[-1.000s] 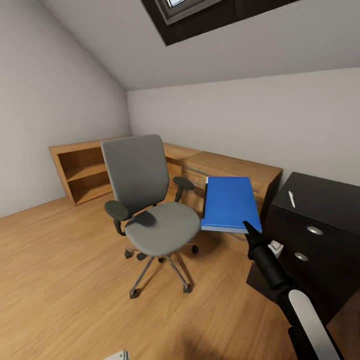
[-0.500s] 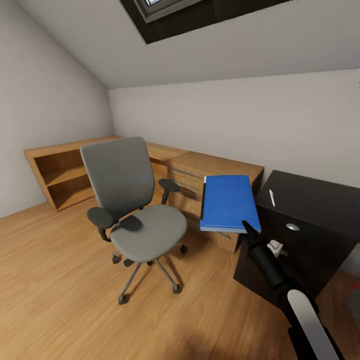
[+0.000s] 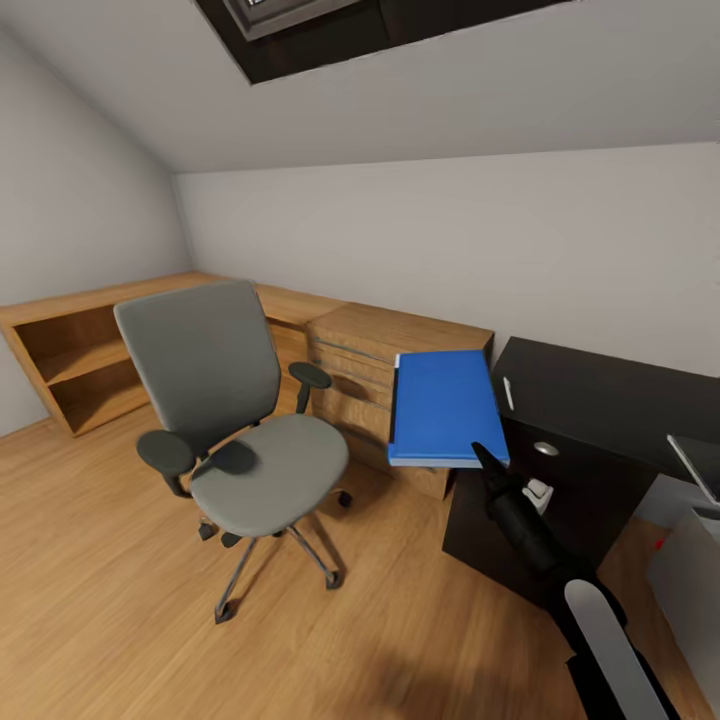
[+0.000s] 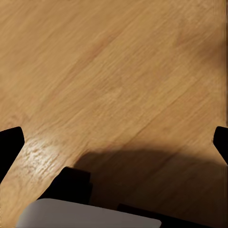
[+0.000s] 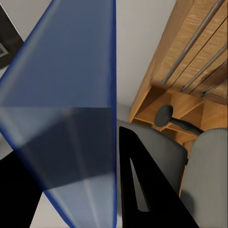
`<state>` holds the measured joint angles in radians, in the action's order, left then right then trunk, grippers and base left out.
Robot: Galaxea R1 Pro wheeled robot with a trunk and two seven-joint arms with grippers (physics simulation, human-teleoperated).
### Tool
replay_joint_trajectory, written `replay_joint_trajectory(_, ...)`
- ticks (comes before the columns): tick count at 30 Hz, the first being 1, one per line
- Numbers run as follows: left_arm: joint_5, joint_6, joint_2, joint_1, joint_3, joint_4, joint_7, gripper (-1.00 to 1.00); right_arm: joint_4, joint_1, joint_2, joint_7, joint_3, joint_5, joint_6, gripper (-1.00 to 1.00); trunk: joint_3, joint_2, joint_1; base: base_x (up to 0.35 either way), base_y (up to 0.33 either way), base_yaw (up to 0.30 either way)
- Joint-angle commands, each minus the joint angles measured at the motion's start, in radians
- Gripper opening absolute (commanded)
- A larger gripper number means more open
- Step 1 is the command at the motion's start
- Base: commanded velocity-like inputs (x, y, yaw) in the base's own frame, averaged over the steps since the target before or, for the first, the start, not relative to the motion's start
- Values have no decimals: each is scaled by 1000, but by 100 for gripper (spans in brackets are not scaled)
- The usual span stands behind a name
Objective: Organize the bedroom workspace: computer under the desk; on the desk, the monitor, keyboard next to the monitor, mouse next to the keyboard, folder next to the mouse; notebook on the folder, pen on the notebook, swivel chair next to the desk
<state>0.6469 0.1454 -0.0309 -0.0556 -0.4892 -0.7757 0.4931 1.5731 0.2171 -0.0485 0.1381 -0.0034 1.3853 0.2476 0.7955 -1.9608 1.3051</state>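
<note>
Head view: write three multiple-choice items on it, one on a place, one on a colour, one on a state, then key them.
1. Where is the folder?
A. In the right hand, in the air
B. On the chair seat
C. On the floor

2. What colour is the folder?
A. Red
B. Blue
C. Green

3. What lies on the swivel chair seat?
A. A notebook
B. A keyboard
C. Nothing

Answers: 1 A, the right hand grips its near edge beside the black cabinet; 2 B, its cover is plain blue; 3 C, the grey seat is bare.
</note>
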Motion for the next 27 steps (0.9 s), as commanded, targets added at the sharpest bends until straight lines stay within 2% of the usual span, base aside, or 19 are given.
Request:
replay_joint_trajectory(1, 5, 3, -1, -1, -5, -2, 9, 100, 0, 0, 0, 1, 2, 7, 4, -100, -1, 7, -4, 0, 0, -194)
replay_joint_trajectory(5, 5, 3, 0, -6, -5, 19, 9, 100, -1, 0, 0, 1, 5, 5, 4, -100, -9, 35, -19, 0, 0, -194)
replay_joint_trajectory(8, 7, 0, 14, -70, -5, 153, -10, 100, -1, 1, -1, 1, 4, 4, 4, -100, -15, 56, -31, 0, 0, -194)
replay_joint_trajectory(10, 8, -18, 17, -99, -5, 214, -66, 100, -1, 1, -1, 1, 3, 4, 4, -100, -19, 70, -39, 0, 0, -193)
replay_joint_trajectory(11, 8, -53, 18, -122, -5, 277, -133, 100, -1, 1, -1, 1, 2, 4, 4, -100, -21, 77, -42, 0, 0, -193)
replay_joint_trajectory(14, 9, -115, 20, -146, -5, 336, -185, 100, -1, 1, -1, 1, 1, 4, 4, -100, -27, 98, -54, 0, 0, -193)
replay_joint_trajectory(27, 9, -127, 20, -150, -5, 345, -194, 100, -1, 1, -1, 0, 0, 3, 4, -100, -53, 189, -104, 0, 0, -193)
